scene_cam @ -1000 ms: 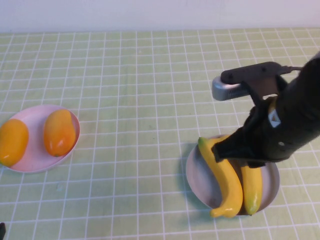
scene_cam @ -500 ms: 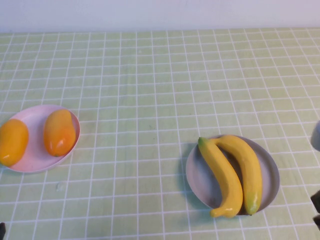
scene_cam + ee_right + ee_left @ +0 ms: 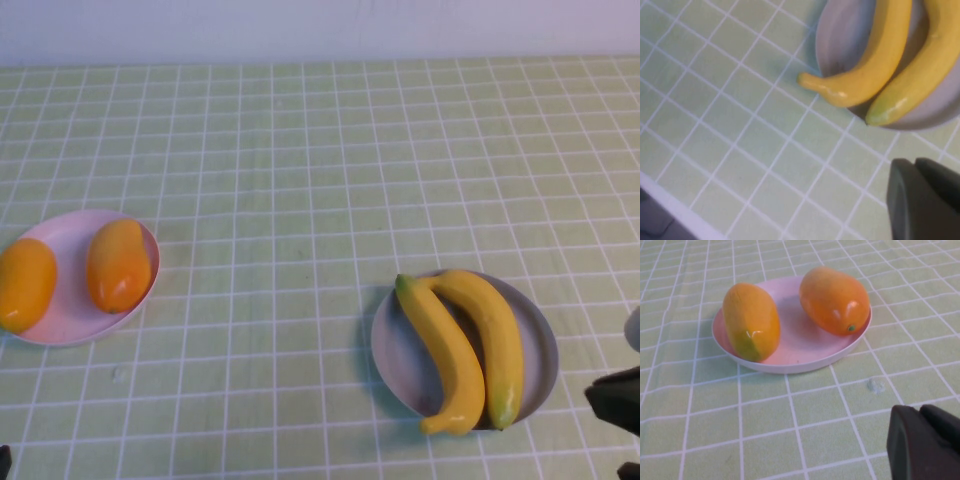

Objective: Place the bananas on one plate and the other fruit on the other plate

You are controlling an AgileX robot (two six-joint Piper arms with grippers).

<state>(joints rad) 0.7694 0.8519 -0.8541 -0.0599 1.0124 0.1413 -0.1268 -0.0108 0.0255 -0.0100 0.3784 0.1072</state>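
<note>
Two yellow bananas [image 3: 445, 350] [image 3: 497, 335] lie side by side on the grey-blue plate [image 3: 398, 362] at the front right; they also show in the right wrist view [image 3: 875, 65] on that plate [image 3: 840, 35]. Two orange-yellow mango-like fruits [image 3: 25, 283] [image 3: 118, 264] lie on the pale pink plate [image 3: 72, 305] at the left, also in the left wrist view [image 3: 751, 321] [image 3: 834, 300]. My right gripper [image 3: 916, 165] is shut and empty, near the table's front edge beside the banana plate. My left gripper [image 3: 921, 411] is shut and empty, in front of the pink plate [image 3: 800, 347].
The table is covered with a light green checked cloth [image 3: 300, 170]. A dark part of my right arm [image 3: 615, 398] shows at the front right edge. A white wall runs along the far edge.
My right arm, which hung over the grey-blue plate, has pulled back to the front right edge. Both bananas stay on the plate. The left side has not changed.
</note>
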